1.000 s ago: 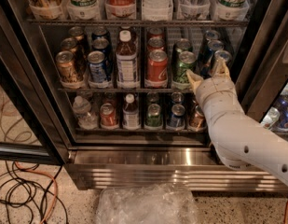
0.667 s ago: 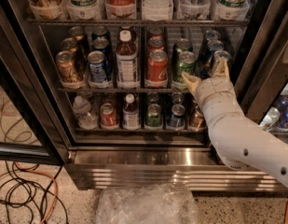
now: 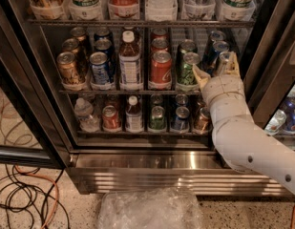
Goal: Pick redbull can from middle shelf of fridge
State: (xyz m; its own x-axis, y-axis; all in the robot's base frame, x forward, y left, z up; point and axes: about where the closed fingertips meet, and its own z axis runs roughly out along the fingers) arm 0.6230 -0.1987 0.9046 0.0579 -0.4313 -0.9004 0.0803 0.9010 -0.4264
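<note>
- We locate the end effector (image 3: 217, 69) at the right end of the middle shelf (image 3: 137, 91), fingers apart, straddling the redbull can (image 3: 223, 60) for a side grasp.
- We cannot confirm contact; the can stands upright in the fridge (image 3: 137, 161).

Robot arm (image 3: 242, 137): smooth off-white tubular shell in rounded segments, with a ringed collar joint and small dark round screw holes along the lower segment. Pincer (image 3: 217, 67): two pale tan flat fingers (image 3: 200, 76), spread apart, on a white cylindrical wrist. It sits at the right end of the thin dark wire middle shelf (image 3: 132, 92), just above its front rail.
</note>
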